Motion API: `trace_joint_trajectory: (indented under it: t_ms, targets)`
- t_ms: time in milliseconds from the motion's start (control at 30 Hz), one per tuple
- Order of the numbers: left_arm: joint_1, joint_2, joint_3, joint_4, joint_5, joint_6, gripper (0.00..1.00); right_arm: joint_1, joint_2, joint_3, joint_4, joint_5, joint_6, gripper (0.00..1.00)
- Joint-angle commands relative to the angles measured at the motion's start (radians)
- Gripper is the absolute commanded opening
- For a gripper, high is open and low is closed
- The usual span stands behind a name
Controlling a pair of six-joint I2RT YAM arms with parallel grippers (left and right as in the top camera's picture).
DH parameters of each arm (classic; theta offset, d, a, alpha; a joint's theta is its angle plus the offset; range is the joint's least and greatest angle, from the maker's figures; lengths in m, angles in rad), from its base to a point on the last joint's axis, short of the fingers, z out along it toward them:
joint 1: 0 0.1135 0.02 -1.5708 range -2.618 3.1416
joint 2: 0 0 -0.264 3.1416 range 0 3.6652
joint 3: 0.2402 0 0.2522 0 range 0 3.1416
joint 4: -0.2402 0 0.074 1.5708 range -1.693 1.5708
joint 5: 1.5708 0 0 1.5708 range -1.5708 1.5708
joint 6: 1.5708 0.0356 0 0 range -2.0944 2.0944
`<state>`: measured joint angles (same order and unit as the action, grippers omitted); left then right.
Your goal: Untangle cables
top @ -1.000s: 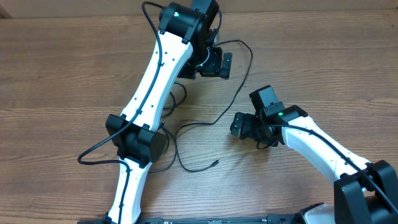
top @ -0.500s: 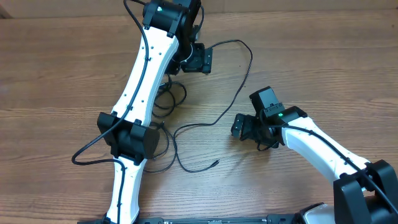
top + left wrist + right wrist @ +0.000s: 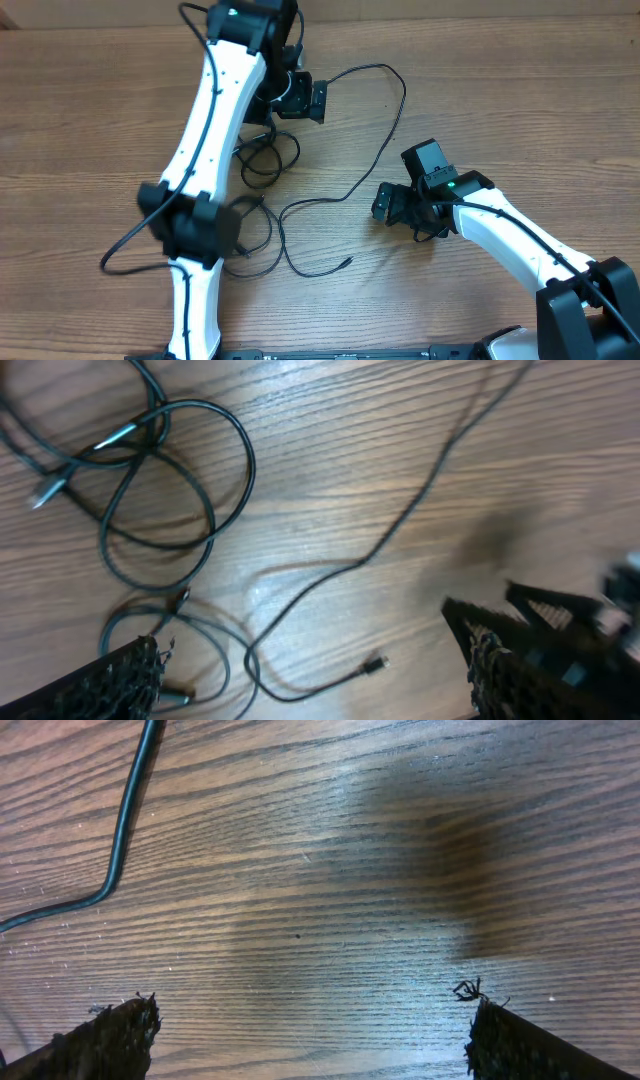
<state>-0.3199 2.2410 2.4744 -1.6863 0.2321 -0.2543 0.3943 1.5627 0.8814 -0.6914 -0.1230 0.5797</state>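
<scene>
Wood tabletop (image 3: 520, 120), both arms out over it. The cables (image 3: 265, 158) sit in a knotted clump left of centre, just on the near side of the left claw (image 3: 300, 100), which is spread wide and empty. One long strand (image 3: 392, 130) runs far-to-near, passing just left of the right claw (image 3: 385, 205), also wide apart and empty. Left arm's closer to the clump, I reckon.

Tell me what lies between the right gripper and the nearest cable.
Only the bare table; the right wrist view shows nothing between the right gripper and the cable at upper left.
</scene>
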Motion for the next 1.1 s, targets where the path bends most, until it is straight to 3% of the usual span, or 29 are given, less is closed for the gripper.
trace_joint_trajectory:
  t_ms: [0, 200, 467, 733, 1067]
  targets:
    - [-0.001, -0.208, -0.033, -0.004, -0.031, 0.021, 1.0, -0.003, 0.002, -0.01, 0.006, 0.011, -0.005, 1.0]
    - [0.009, -0.43, -0.256, -0.003, -0.199, -0.031, 1.0, -0.003, 0.002, -0.011, 0.01, 0.01, -0.005, 1.0]
    - [0.05, -0.519, -0.591, 0.013, -0.223, -0.1, 1.0, -0.003, 0.002, -0.011, 0.013, 0.01, -0.005, 1.0]
    - [0.106, -0.513, -0.916, 0.256, -0.257, -0.147, 0.99, -0.003, 0.002, -0.011, 0.001, 0.011, -0.005, 1.0]
    - [0.275, -0.513, -1.155, 0.488, -0.196, -0.147, 0.9, -0.003, 0.002, -0.011, 0.002, 0.01, -0.005, 1.0]
